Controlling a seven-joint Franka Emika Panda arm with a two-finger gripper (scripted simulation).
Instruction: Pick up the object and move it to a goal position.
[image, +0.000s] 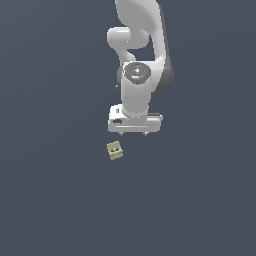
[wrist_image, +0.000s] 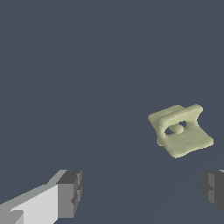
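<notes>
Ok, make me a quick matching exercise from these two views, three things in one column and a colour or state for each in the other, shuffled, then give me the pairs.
Column one:
1. the object
2. the end effector
3. the floor

Column two:
A. plain dark blue-grey, bare around the other two
B. open, holding nothing, fingers spread wide apart
C. pale yellow-green, lying free, not between the fingers

Pairs: 1-C, 2-B, 3-A. In the exterior view the object lies below the end effector, towards the exterior view's left, and nothing touches it.
</notes>
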